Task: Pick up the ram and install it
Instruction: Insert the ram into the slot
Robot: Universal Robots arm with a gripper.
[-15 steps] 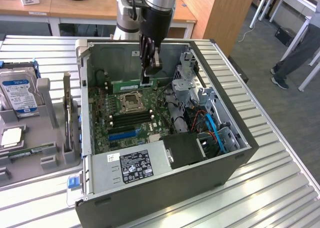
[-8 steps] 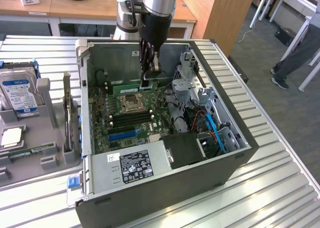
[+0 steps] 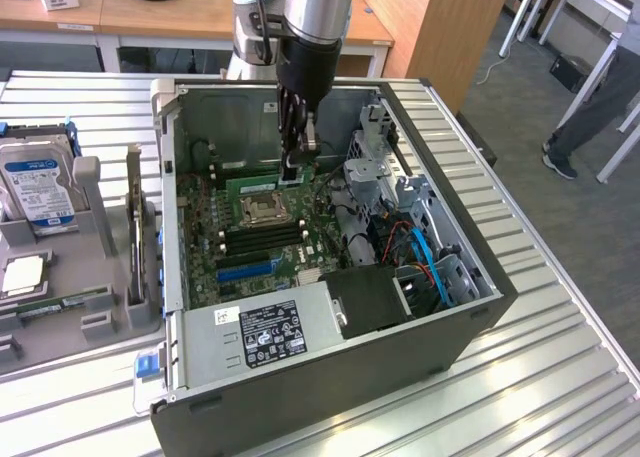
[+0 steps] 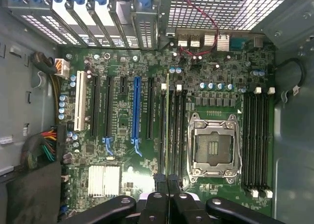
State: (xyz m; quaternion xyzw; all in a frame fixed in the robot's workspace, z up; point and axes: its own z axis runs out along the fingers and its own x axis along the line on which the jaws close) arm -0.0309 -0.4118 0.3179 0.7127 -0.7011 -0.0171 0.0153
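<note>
The ram (image 3: 254, 187) is a narrow green stick held on edge inside the open computer case (image 3: 330, 377), with my gripper (image 3: 292, 169) shut on its end toward the exterior view's right. In the wrist view the ram (image 4: 168, 121) shows edge-on as a thin line running out from my gripper (image 4: 167, 181). It is lined up with the black memory slots (image 4: 172, 131) beside the CPU socket (image 4: 214, 145). I cannot tell whether its lower edge touches a slot. The motherboard (image 3: 215, 232) lies flat on the case floor beneath.
A grey holder tray (image 3: 90, 267) at the exterior view's left carries a silver hard drive (image 3: 35, 182). Inside the case are a metal drive cage (image 3: 375, 157), blue cables (image 3: 425, 252) and a labelled power supply (image 3: 270, 332). A person's legs (image 3: 590, 107) stand at the far right.
</note>
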